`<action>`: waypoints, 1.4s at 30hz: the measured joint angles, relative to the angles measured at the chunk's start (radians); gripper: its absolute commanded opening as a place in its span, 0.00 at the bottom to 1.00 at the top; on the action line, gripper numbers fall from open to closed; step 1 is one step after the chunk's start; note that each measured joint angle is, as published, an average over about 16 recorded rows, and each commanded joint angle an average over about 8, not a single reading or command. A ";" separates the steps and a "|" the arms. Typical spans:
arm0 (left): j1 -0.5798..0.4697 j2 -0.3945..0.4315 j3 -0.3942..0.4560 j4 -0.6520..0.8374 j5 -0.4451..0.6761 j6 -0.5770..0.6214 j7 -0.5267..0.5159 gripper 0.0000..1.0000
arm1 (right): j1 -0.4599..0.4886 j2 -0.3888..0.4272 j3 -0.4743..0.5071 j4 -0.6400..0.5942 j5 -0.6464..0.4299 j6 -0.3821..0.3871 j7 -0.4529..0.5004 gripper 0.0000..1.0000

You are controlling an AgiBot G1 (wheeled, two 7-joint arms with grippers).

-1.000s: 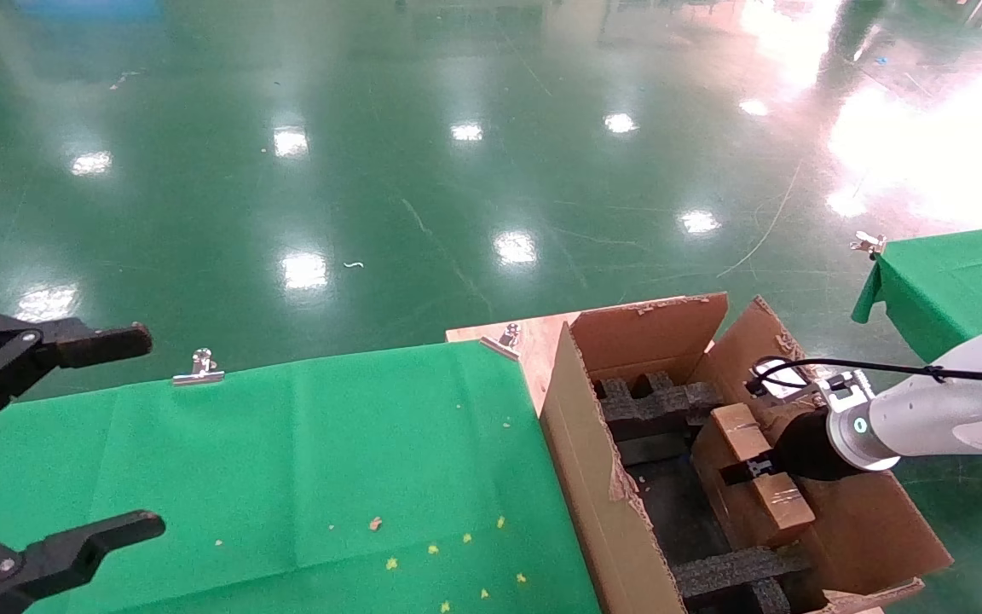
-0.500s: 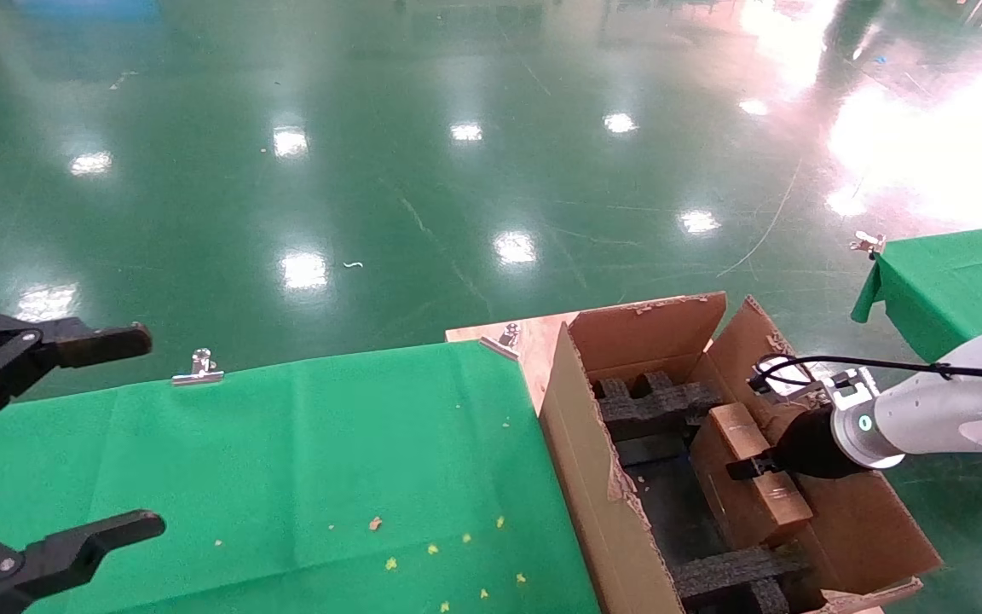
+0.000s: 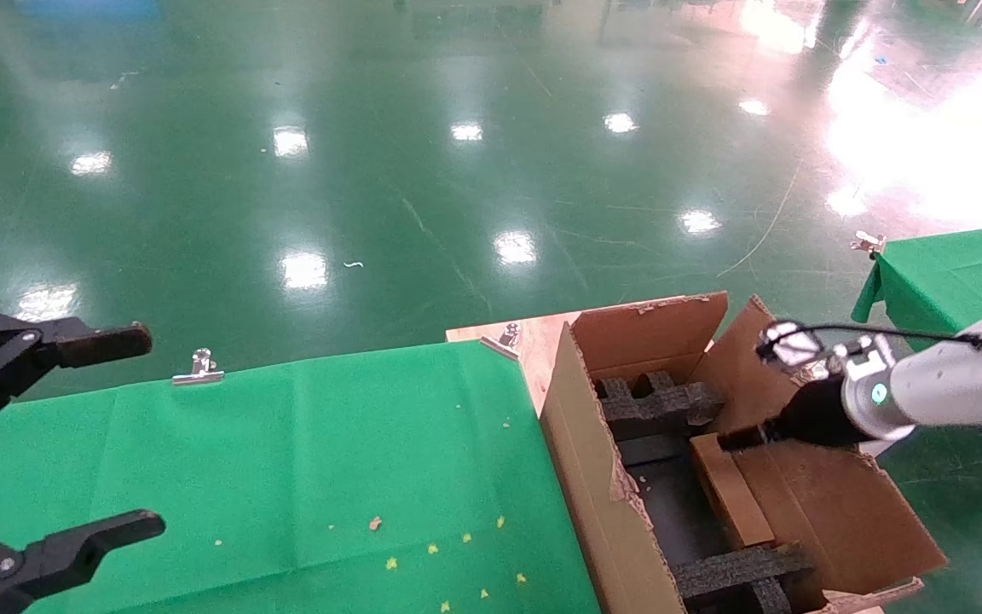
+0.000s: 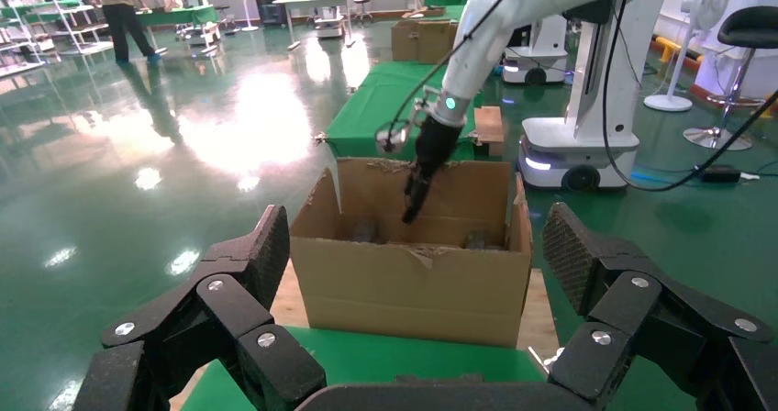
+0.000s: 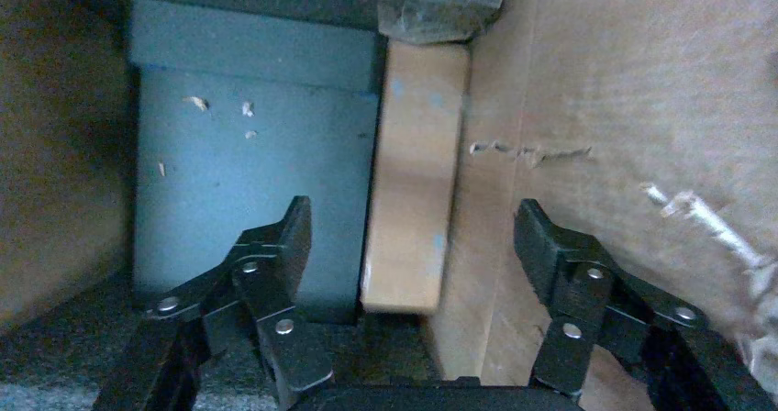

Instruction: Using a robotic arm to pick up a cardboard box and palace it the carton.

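1. While the right gripper [image 3: 734, 439] hangs over the open carton [image 3: 602, 512], its jaws are spread wide and hold nothing, as the right wrist view shows [image 5: 411, 232].
2. The cardboard box [image 3: 731, 490] stands on edge inside the carton, its long side against the carton's right wall, apart from both jaw tips [image 5: 413, 177].
3. Dark bare floor of the carton [image 5: 252, 168] lies open beside the box, on the side away from that wall.
4. Black foam inserts bound this gap at 2 ends: 1 at the far end [image 3: 657, 401] and 1 at the near end [image 3: 742, 570].
5. The far end of the box meets the far foam insert [image 5: 440, 7].
6. Ragged torn cardboard runs along the carton's left wall edge [image 3: 623, 490], and the right flap [image 3: 840, 503] folds outward under the white right arm [image 3: 951, 388].
7. The carton sits just past the right edge of the green-covered bench [image 3: 286, 460], against a strip of bare wooden board [image 3: 534, 341].
8. The left gripper [image 3: 73, 435] is parked over the bench's left end, well apart from the carton, jaws spread and holding nothing [image 4: 413, 273].
9. Binder clips [image 3: 199, 368] pin the cloth at the bench's far edge.
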 measured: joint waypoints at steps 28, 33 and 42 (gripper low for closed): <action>0.000 0.000 0.000 0.000 0.000 0.000 0.000 1.00 | 0.295 0.296 0.230 0.523 0.324 -0.317 -0.205 1.00; 0.000 0.000 0.000 0.000 -0.001 0.000 0.000 1.00 | 0.269 0.292 0.271 0.527 0.337 -0.347 -0.219 1.00; 0.000 0.000 0.000 0.000 -0.001 0.000 0.000 1.00 | 0.150 0.263 0.454 0.548 0.316 -0.393 -0.286 1.00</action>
